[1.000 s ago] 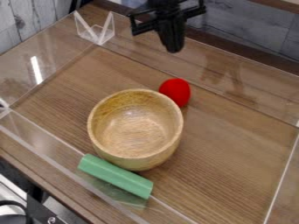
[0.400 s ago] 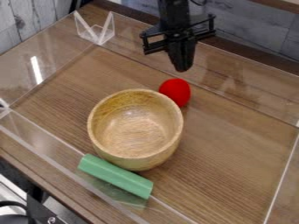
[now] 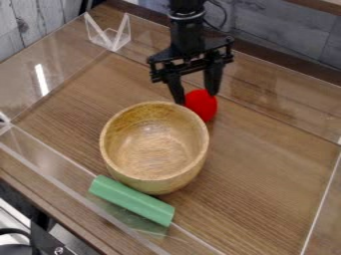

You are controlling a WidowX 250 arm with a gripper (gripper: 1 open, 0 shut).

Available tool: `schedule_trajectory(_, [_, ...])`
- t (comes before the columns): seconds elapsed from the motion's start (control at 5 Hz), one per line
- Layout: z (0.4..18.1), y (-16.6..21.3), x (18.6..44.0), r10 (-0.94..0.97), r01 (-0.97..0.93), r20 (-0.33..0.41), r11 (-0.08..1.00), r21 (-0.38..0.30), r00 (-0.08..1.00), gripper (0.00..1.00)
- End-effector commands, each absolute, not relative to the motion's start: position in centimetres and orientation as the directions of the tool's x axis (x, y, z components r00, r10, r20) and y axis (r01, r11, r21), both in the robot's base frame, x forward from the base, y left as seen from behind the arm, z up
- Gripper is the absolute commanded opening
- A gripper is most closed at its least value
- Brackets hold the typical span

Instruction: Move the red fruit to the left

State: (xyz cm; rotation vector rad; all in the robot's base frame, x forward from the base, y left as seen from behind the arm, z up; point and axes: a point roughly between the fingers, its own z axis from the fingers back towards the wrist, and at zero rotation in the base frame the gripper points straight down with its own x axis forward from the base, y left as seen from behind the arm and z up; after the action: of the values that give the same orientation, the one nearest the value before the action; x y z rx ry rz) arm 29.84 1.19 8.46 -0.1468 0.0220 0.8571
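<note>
The red fruit [image 3: 201,104] is a small round bright-red toy lying on the wooden table just behind and to the right of the wooden bowl [image 3: 156,145]. My black gripper [image 3: 194,91] points straight down over the fruit. Its two fingers are spread apart, one at each side of the fruit's upper part. The fingers [image 3: 177,92] stand open around the fruit and I cannot tell whether they touch it. The top of the fruit is partly hidden by the gripper.
A long green block [image 3: 132,200] lies in front of the bowl near the front edge. A clear acrylic wall [image 3: 40,80] rings the wooden table [image 3: 273,169]. A clear folded stand [image 3: 107,32] sits at the back left.
The gripper came down from above and behind the fruit to the fruit itself, and its jaws went from shut to open. The fruit, bowl and green block have not moved.
</note>
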Motion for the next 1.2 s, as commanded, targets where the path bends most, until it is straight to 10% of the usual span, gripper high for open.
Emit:
schedule_trajectory(0.0, [10.8,1.3,30.0,0.755,-0.749,-0.031,0.642,-0.164,0.655,0.00])
schedule_trajectory(0.6, [12.4,3.3,31.5,0.769,-0.760,-0.032,0.622,-0.188,0.638,0.00])
schedule_trajectory(0.8, [11.3,2.6,31.9,0.763,-0.754,-0.026,0.632,-0.176,0.646,1.00])
schedule_trajectory(1.0, [10.8,1.8,32.2,0.761,-0.752,-0.024,0.635,-0.174,0.648,0.00])
